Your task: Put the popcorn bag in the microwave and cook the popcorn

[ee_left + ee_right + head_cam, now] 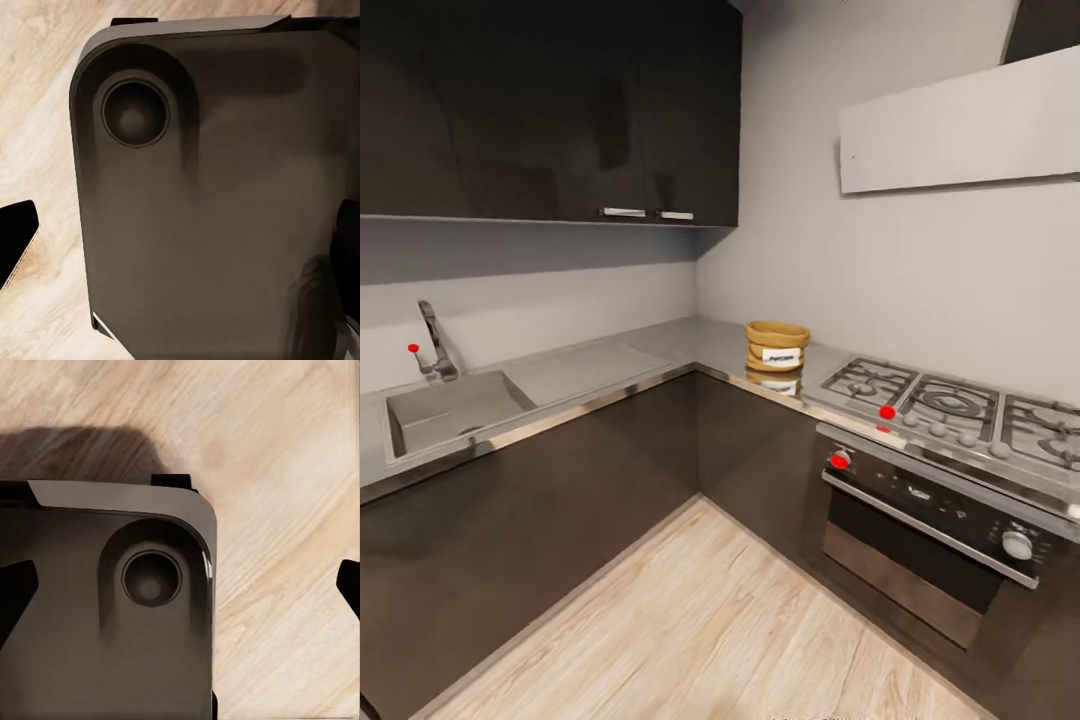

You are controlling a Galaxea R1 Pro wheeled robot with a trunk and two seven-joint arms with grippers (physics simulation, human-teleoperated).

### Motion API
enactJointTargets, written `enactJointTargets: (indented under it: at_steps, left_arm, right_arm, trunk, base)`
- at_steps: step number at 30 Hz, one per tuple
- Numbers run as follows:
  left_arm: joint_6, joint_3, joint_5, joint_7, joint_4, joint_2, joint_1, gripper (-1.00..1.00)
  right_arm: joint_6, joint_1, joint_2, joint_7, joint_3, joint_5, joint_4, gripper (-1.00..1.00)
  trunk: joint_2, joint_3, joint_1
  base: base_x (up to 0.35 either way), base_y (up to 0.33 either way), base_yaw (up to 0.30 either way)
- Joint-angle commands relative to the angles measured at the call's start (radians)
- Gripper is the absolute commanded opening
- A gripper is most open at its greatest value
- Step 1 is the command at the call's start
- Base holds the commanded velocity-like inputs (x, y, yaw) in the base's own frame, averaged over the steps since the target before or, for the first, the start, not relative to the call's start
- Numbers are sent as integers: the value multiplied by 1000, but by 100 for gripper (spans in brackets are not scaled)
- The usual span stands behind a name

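Facing the kitchen corner, I observed the popcorn bag (777, 346) upright on the countertop (690, 345), just left of the gas hob (950, 405) and well right of the sink (450, 408). Below the hob sat the built-in oven (940, 530). Both wrist cameras looked down past the robot's dark base (217, 210) at wooden floor (285, 435); I could not tell either gripper's state.

At the left of the frame a sink (445, 410) has a tap (434, 345) behind it. At the right is a gas hob (950, 405) above a black oven (940, 530). Dark cupboards (550, 110) hang at the top. The wooden floor (700, 620) fills the bottom.
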Motion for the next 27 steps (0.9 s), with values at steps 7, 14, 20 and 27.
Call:
enactJointTargets:
  at_steps: [7,14,20,27]
  left_arm:
    - [-2,0,1,0,0,0,0,100]
    - [-2,0,0,0,0,0,0,100]
    - [-2,0,0,0,0,0,0,100]
    - [-2,0,0,0,0,0,0,100]
  right_arm:
    - [-4,-1,0,0,0,0,1,100]
    - [-4,-1,0,0,0,0,1,100]
    - [-4,-1,0,0,0,0,1,100]
    - [-5,-1,0,0,0,0,1,100]
  trunk:
    - [-1,-1,0]
    - [-1,-1,0]
    - [-1,-1,0]
    - [-1,-1,0]
  base:
    - [0,0,-298]
    - [0,0,-298]
    - [0,0,-298]
    - [0,0,-298]
